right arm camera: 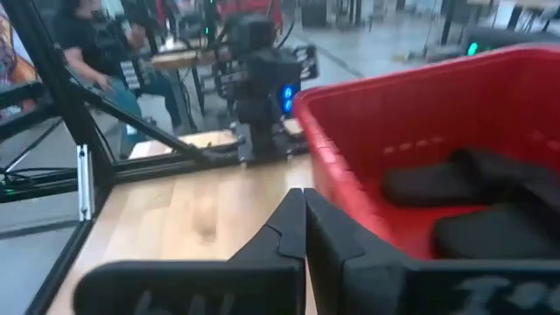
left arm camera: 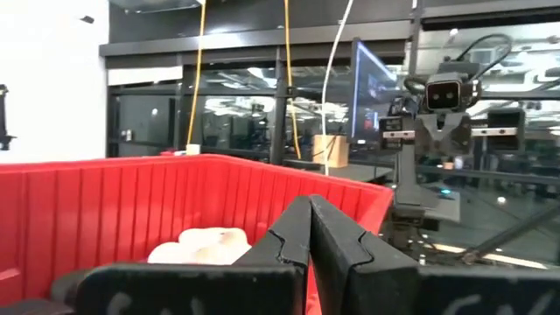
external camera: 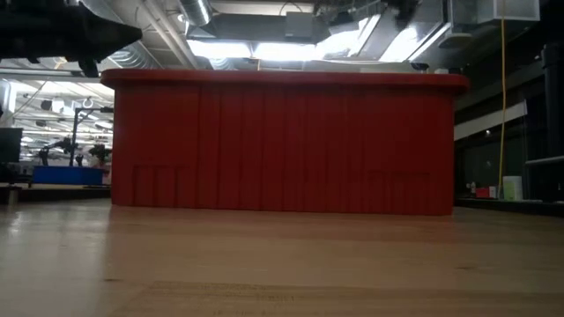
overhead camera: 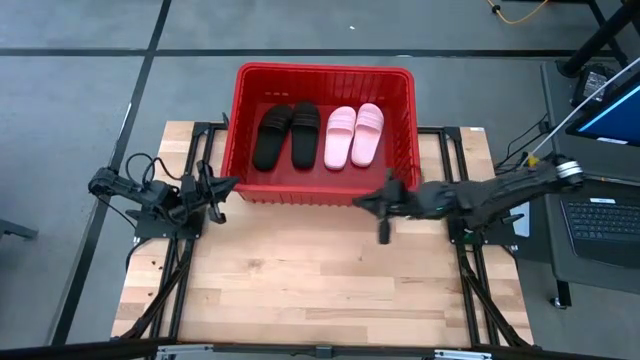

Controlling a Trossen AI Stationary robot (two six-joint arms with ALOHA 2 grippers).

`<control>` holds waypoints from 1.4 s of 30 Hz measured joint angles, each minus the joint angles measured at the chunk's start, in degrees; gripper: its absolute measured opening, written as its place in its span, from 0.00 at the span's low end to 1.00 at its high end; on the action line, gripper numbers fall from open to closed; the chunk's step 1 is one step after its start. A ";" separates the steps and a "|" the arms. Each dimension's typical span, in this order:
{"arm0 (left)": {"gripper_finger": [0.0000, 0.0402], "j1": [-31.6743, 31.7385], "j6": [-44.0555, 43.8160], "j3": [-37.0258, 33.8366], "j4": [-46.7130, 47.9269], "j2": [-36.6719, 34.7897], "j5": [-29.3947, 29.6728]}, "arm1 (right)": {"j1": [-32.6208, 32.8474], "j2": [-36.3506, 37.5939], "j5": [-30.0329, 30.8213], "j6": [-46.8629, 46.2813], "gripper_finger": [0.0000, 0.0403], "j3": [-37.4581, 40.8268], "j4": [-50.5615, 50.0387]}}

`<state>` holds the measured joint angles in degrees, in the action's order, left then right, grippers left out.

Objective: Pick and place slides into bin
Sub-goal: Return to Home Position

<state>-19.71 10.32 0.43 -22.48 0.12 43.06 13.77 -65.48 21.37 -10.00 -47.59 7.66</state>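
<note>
The red bin (overhead camera: pixel 400 95) stands at the table's far middle. Inside it lie two black slides (overhead camera: pixel 285 135) on the left and two pale pink slides (overhead camera: pixel 355 135) on the right, side by side on the bin's floor. My left gripper (overhead camera: pixel 228 186) is shut and empty, just off the bin's near left corner. My right gripper (overhead camera: pixel 368 203) is shut and empty, in front of the bin's near wall toward its right end. The left wrist view shows a pink slide (left arm camera: pixel 203 247) over the bin's wall; the right wrist view shows the black slides (right arm camera: pixel 455 197).
The wooden table top (overhead camera: pixel 320 275) lies bare in front of the bin. In the low view the bin's near wall (external camera: pixel 282 145) fills the middle. A laptop (overhead camera: pixel 605 215) stands off the table's right edge. A person (right arm camera: pixel 96 52) sits beyond the table in the right wrist view.
</note>
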 joint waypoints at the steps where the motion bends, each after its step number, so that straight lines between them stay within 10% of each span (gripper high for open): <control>1: 0.00 -0.02 -0.02 0.00 0.01 0.00 0.52 | -0.02 3.33 0.04 1.01 0.01 2.64 0.65; 17: 0.00 -0.02 -4.52 0.00 4.81 0.02 5.39 | -0.79 43.44 0.01 6.98 0.01 30.98 3.03; 42: 0.00 -0.06 -8.08 0.24 5.69 0.00 5.46 | -0.84 48.93 -7.33 11.61 0.01 44.60 12.37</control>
<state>-19.77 2.24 0.67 -16.79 0.12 48.52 12.93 -16.56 14.04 1.61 -2.99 20.02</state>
